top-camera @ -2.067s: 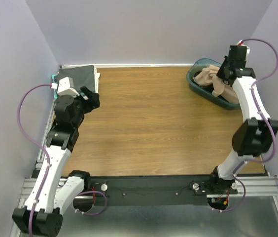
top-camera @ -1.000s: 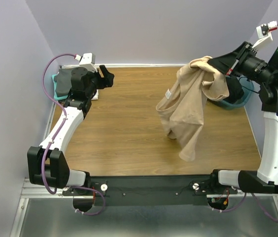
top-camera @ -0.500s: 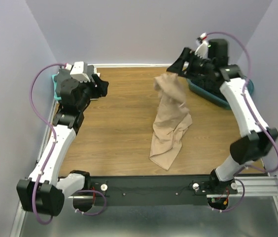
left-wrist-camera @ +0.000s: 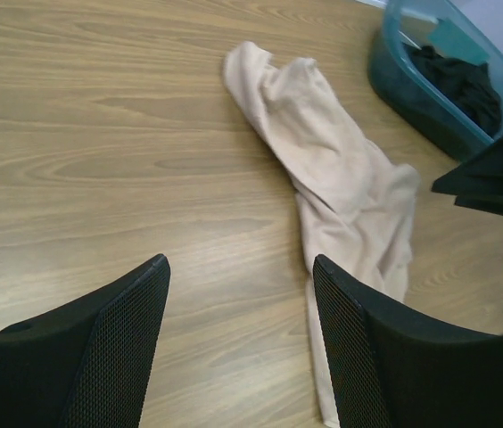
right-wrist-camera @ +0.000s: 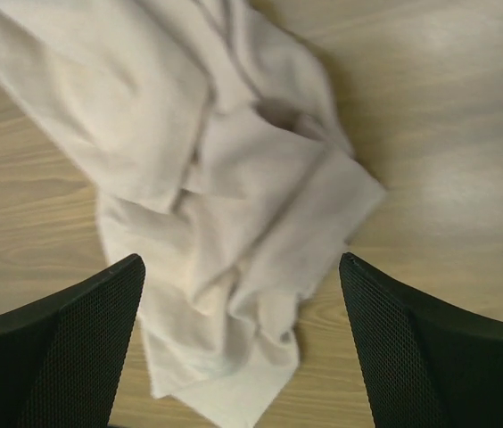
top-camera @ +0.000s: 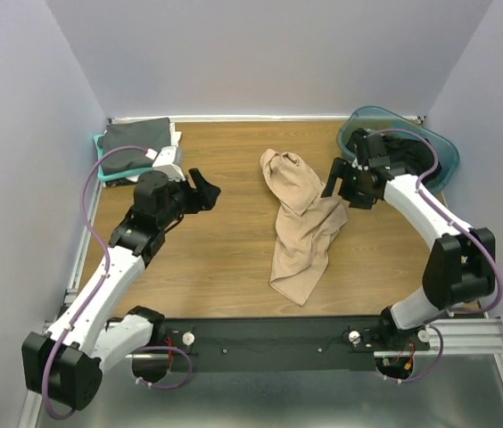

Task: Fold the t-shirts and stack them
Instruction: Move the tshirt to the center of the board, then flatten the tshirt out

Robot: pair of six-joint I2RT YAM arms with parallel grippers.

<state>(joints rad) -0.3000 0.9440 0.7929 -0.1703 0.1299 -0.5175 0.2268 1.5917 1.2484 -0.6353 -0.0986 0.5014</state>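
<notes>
Now the tan t-shirt (top-camera: pixel 303 227) is no longer dangling in the air from the right end effector (top-camera: pixel 345 183) as it was half a second ago; it is lying loose on the bench (top-camera: pixel 234 259), mid-bench and a little right of centre. The right arm is sitting lower and nearer the cloth, and the left arm is reaching further toward the middle. The shirt is spreading in a long crumpled strip, its far end bunching into a rounded hump and its near end fanning flat, with soft matte folds overlapping across it. The right end effector is hovering above those folds with its black mesh-textured fingers (right-wrist-camera: pixel 82 321) standing wide apart and gripping nothing. The left end effector (top-camera: pixel 205 192) is likewise gaping, well apart from the shirt and pointing toward it. The bench is showing smooth brown wood grain. At the far right a glossy teal tub (top-camera: pixel 443 152) is holding rumpled black cloth (left-wrist-camera: pixel 457 76). A dark grey t-shirt (top-camera: pixel 136 138) is lying folded flat in the far left corner.
</notes>
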